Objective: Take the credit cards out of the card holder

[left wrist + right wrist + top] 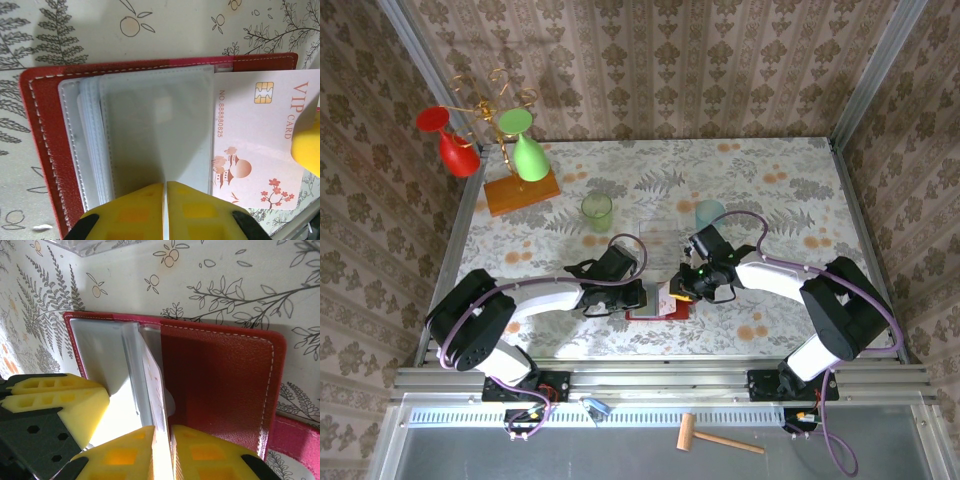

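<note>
Both arms were extended inward over the open card holder point(655, 314) near the table's point(770, 190) front edge.
Left gripper point(165, 210) was pinched on its clear pockets point(150, 130); right gripper point(164, 452) was clamped on the pink-white card point(255, 145), which protruded partly from a pocket.

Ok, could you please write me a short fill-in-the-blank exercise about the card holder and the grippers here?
1. The open card holder has a ____ cover.
2. The pale pink card is printed "____ CARD".
3. The left gripper is shut on the clear pockets; the right gripper is shut on the pink ____.
Missing words: red; VIP; card.
</note>
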Controlling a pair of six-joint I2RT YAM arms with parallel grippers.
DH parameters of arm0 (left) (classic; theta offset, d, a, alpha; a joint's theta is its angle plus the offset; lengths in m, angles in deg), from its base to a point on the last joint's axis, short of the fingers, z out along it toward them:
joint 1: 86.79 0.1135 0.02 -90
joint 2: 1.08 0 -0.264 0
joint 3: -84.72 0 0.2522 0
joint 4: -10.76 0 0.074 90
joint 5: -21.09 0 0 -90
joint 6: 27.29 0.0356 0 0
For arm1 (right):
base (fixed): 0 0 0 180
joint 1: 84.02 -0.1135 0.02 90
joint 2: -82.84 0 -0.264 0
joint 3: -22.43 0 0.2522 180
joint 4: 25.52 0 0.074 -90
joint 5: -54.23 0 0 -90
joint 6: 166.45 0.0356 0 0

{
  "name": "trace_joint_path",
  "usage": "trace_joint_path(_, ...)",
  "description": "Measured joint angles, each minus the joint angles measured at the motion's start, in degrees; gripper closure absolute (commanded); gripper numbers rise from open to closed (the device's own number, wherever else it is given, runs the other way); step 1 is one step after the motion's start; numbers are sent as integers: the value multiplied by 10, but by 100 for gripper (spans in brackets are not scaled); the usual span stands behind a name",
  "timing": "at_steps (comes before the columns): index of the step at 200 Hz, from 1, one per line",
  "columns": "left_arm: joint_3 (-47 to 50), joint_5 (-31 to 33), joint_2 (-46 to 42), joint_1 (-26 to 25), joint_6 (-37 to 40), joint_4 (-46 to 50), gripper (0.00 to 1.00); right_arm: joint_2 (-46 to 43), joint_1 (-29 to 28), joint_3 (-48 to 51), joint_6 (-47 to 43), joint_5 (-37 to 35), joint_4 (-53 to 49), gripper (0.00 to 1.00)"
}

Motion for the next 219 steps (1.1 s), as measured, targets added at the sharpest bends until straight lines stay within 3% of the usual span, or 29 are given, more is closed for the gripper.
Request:
trace_joint_path(128,4,0,-35,12,-7,7,87,-10,-3,-17,-15,-2,-36,96)
trace_joint_path(182,30,0,-97,50,-10,9,86,-17,-3,-118,-112,-38,-175,97)
trace_joint_path(219,58,0,-139,83,-10,21,85,-7,-3,-216,-233,-85,-273,100)
